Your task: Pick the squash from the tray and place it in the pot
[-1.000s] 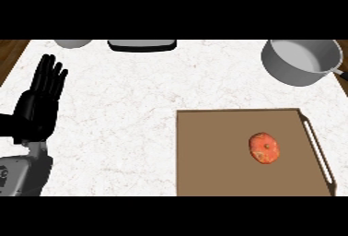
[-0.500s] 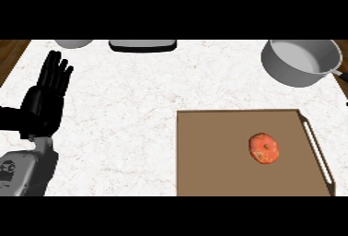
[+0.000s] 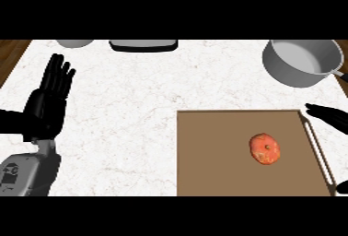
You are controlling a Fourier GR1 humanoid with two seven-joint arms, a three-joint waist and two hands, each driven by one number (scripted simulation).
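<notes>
Squash (image 3: 265, 149) lies ungrasped on tray (image 3: 217, 152) at 4 o'clock, pot (image 3: 304, 62) at 1 o'clock; approach step: right hand (image 3: 329, 116), fingers extended, holding nothing, must descend and grasp; left hand (image 3: 49, 99) rests released.

An orange squash (image 3: 265, 149) lies flat on the brown tray (image 3: 217, 156), right of its middle. The grey pot (image 3: 304, 61) stands upright beyond the tray's far right corner.
</notes>
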